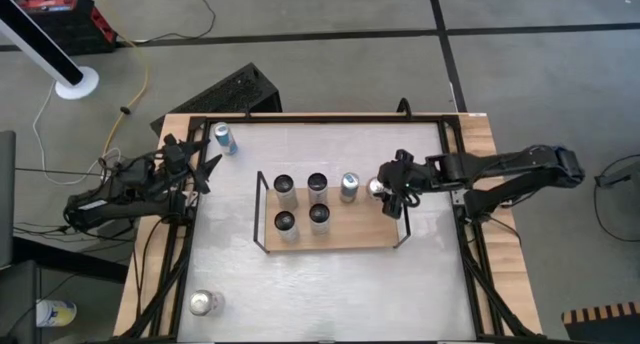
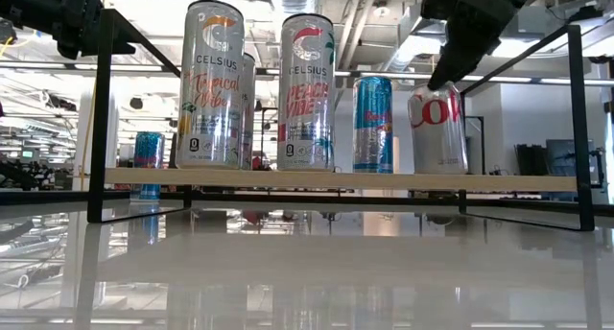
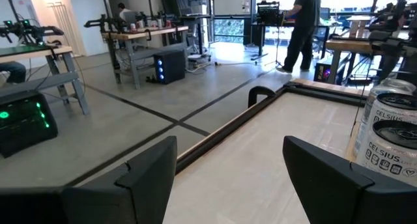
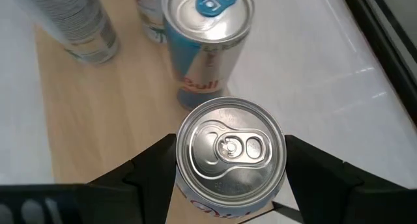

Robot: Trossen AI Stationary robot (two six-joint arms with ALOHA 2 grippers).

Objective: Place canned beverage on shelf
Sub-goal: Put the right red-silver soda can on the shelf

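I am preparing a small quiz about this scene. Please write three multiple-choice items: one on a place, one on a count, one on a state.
1. Where does the silver Coke can stand?
A. on the shelf, beside the blue Red Bull can
B. on the white table, off the shelf
C. on the floor

2. How many cans stand on the table off the shelf?
A. none
B. two
C. four

3. How is the right gripper?
A. far from every can
B. lifting the can high
C. fingers on either side of the Coke can

Answers: 1 A, the low view shows it on the board; 2 B, the high view shows two; 3 C, the right wrist view shows it.
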